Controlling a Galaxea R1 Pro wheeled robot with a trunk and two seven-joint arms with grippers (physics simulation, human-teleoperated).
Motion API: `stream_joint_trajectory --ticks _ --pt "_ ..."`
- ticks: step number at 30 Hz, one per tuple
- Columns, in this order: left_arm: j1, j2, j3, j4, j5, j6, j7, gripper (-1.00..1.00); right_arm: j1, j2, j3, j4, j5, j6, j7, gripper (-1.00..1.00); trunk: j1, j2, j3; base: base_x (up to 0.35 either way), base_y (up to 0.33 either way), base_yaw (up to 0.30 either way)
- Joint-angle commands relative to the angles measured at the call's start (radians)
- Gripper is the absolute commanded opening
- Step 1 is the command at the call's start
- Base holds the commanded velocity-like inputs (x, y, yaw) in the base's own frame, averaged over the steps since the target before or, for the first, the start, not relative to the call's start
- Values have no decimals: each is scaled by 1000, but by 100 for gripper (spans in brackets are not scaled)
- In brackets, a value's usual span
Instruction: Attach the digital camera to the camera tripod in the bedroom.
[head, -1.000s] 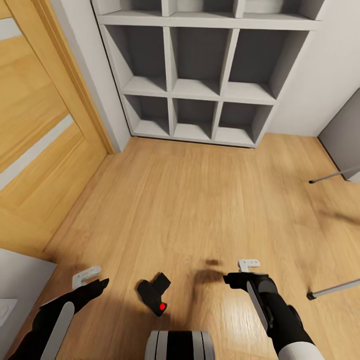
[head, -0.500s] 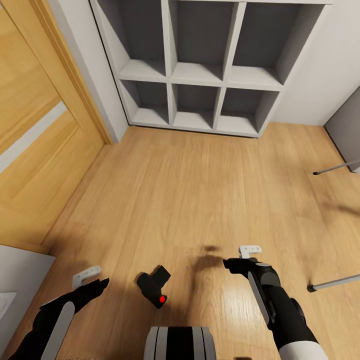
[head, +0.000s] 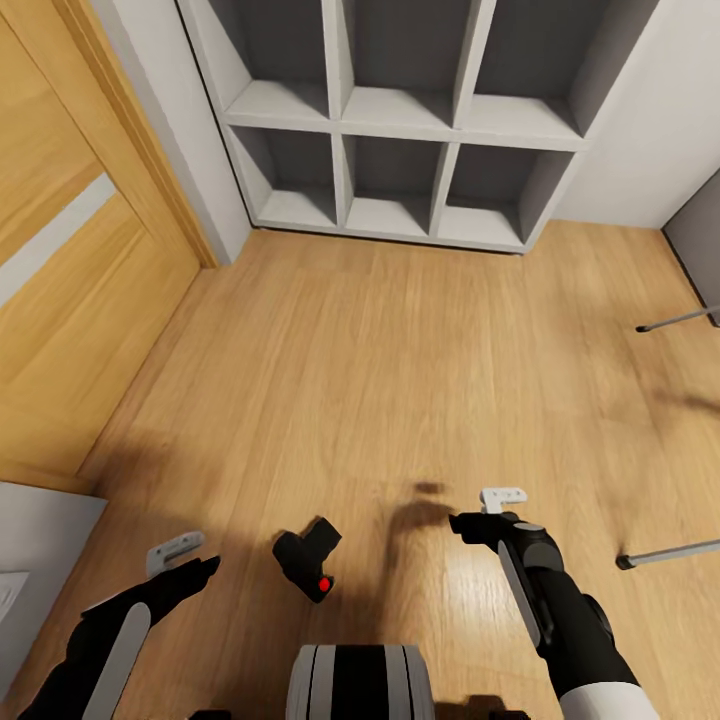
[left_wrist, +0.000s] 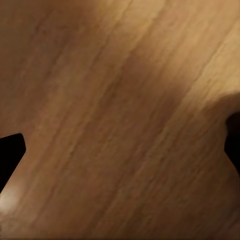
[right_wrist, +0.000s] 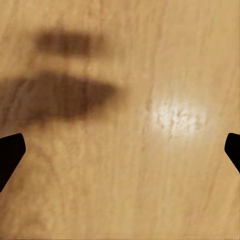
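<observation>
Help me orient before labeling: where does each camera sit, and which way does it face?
Head: looks down from the head at the floor, digital camera, cubby shelves; both arms show.
Left wrist: faces floor; fingertips at edges.
Right wrist: faces floor; fingertips at edges.
Shared: the wood floor.

digital camera (head: 307, 562): 1 | tripod legs (head: 668, 553): 2 (partly cut off) | claws (head: 185, 565): 2

Light wood plank floor (head: 400, 360) with a soft sheen; matt black plastic digital camera (head: 306, 563); matt grey cubby shelves (head: 400, 150); smooth silvery metal tripod legs (head: 670, 553).
</observation>
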Motion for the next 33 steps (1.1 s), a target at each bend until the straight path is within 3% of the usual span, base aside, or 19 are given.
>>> stream_joint_trajectory --ticks 1,8,13,17,33 --pt "0 -1 -1 -2 11 4 8 100 0 6 -2 -8 10 11 -3 100 0 -1 -5 0 0 0" --pt "0 -1 -2 -6 11 4 8 100 0 11 -4 22 5 10 -72 100 3 -2 -32 0 0 0" --pt "0 -1 -2 -9 12 4 8 100 0 1 -2 -28 0 8 -85 100 6 -3 -51 0 0 0" --pt "0 -1 -1 -12 12 4 8 100 0 1 2 -98 10 18 -89 100 6 -3 -51 0 0 0" --pt "0 -3 0 -14 17 4 8 100 1 0 3 -110 -2 23 -63 100 6 -3 -51 0 0 0"
